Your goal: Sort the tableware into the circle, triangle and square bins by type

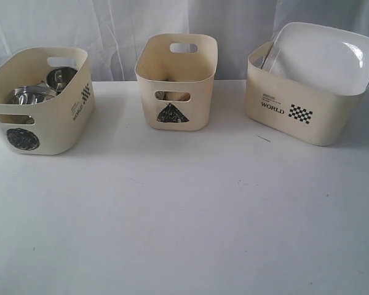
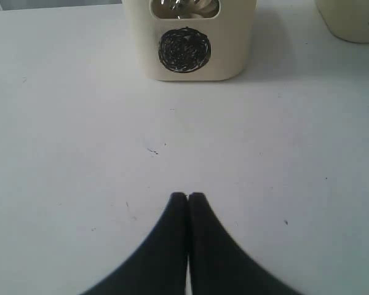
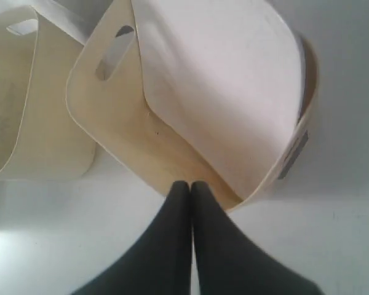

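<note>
Three cream bins stand along the back of the white table. The circle bin (image 1: 55,120) at the left holds steel mugs (image 1: 61,77) and a steel bowl (image 1: 31,95). In the middle, the small triangle bin (image 1: 175,67) shows something wooden through its handle slot. The square bin (image 1: 289,104) at the right holds the large white rectangular plate (image 1: 323,58), leaning. My left gripper (image 2: 187,195) is shut and empty over bare table, short of the circle bin (image 2: 187,67). My right gripper (image 3: 189,183) is shut and empty, above the rim of the square bin (image 3: 111,123) with the plate (image 3: 221,86). No arm shows in the exterior view.
The white table (image 1: 184,221) stretches in front of the bins. A white curtain hangs behind them. The triangle bin's corner (image 2: 350,24) shows in the left wrist view, and the same bin (image 3: 24,104) stands beside the square bin in the right wrist view.
</note>
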Tool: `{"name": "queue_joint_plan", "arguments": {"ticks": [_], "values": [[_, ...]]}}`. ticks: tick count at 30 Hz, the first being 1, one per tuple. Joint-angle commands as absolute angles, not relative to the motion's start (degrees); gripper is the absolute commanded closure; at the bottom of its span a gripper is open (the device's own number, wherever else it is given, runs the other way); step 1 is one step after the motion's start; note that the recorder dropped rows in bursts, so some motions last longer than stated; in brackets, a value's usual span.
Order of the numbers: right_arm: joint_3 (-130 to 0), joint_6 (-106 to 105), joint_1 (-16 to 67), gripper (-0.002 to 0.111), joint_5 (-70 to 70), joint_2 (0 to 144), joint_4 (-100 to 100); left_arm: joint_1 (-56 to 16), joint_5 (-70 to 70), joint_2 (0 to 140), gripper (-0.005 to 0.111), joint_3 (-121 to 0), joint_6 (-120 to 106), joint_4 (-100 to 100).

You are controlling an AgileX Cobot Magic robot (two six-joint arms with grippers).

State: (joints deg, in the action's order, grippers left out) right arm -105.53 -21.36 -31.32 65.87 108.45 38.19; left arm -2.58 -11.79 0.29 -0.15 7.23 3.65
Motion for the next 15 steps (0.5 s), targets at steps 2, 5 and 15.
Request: {"name": "queue_joint_plan", "arguments": {"ticks": [2,5,15], "values": [[-96.26,-20.14,-31.31,0.108,61.92,100.32,41.44,-2.46,-11.57,0.0,0.107,0.0,7.3,3.23],[-88.0,-25.2,-30.43,0.108,56.12,93.7,51.09,-2.46,-11.57,0.0,0.107,0.0,7.3,3.23],[-56.08,-59.85,-12.04,0.108,42.97,67.98,83.93,-2.46,-11.57,0.0,0.107,0.0,7.3,3.23]]}}
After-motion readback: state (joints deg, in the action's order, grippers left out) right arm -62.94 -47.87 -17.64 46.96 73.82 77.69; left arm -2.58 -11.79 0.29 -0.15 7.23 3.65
